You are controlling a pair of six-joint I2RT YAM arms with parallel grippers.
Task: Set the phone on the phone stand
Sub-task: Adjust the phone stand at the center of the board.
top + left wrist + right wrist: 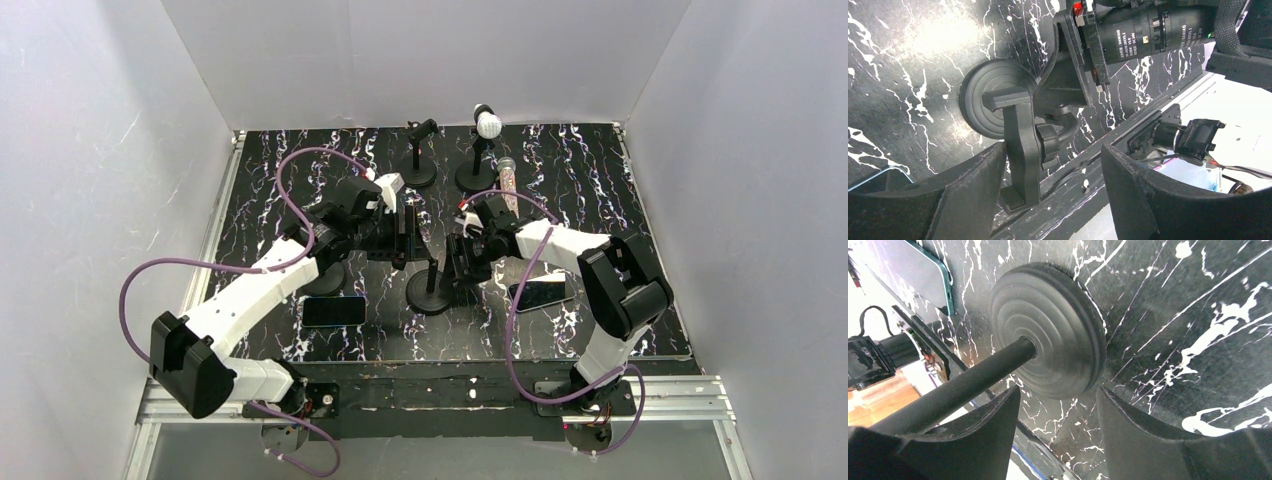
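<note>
Top external: left gripper (405, 236), right gripper (461, 263) open, flanking phone stand (430, 287); phone (334, 310) near front edge.

Light: bright, even, from overhead
Glare: pale patch on table (943, 40)
Focus: nearest fingers (1158, 440) soft in wrist views

The phone stand (1048, 330) is dull black plastic with ridged rings, the table (1198, 300) looks shiny like stone, and the phone (908, 270) is glossy.
</note>
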